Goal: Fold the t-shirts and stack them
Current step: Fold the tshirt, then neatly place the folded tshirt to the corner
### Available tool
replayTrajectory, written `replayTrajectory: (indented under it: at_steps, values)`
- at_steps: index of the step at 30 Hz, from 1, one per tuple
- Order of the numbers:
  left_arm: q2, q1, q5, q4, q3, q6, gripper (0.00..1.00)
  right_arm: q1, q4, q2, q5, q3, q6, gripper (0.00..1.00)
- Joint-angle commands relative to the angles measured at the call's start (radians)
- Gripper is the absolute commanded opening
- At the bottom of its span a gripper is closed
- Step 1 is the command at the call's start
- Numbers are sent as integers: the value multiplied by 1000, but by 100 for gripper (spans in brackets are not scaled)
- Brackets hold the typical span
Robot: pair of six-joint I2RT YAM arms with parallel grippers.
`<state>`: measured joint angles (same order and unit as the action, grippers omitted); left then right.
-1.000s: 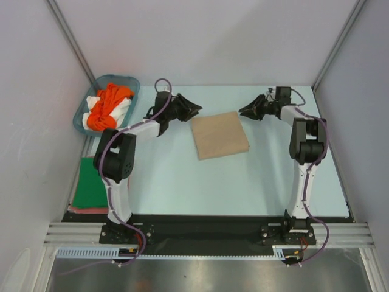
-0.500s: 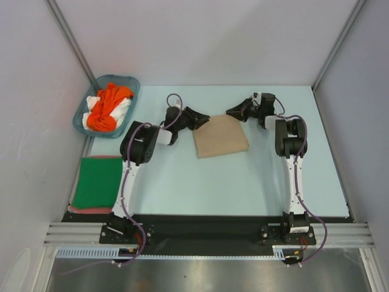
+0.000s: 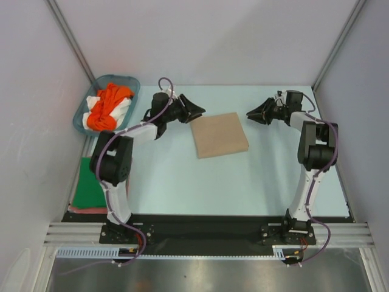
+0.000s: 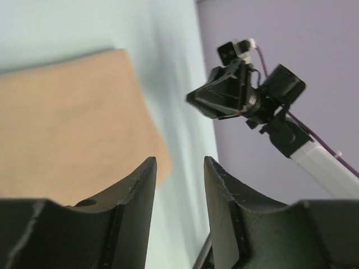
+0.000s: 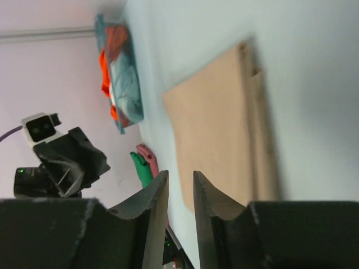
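At the near left edge of the table (image 3: 182,188), a folded green shirt (image 3: 88,185) is lying on what seems to be a reddish shirt (image 3: 85,209), of which only a thin strip is showing, partly behind the left arm. Mid-table, the folded tan shirt (image 3: 219,135) is lying flat and slightly askew, well apart from every table edge, with bare surface showing all around it. The left gripper (image 3: 199,111) is hovering just beside its far left corner, fingers parted and grasping nothing. The right gripper (image 3: 250,114) is hanging near the far right corner, its fingers only narrowly parted and likewise released. In the far left corner, against the wall, the basket (image 3: 119,77) is holding a crumpled orange shirt (image 3: 106,106) tangled over a white shirt (image 3: 92,101).
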<state>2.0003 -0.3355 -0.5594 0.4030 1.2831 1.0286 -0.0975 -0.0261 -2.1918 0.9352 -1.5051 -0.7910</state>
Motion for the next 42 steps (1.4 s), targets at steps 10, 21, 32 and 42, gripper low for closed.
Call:
replayTrajectory:
  at_steps: [10, 21, 32, 42]
  values:
    - [83, -152, -53, 522, -283, 232, 40, 122, 351, 81, 62, 324, -108, 26]
    - [48, -103, -137, 613, -516, 162, 36, 1, 323, 95, 88, 436, 8, 26]
    - [-616, 7, -137, -221, -567, -217, 48, 125, -564, 444, -428, 190, 576, 44]
    - [-882, 173, -11, -541, -605, -78, 57, 669, -310, 711, -1022, 431, 1108, 69]
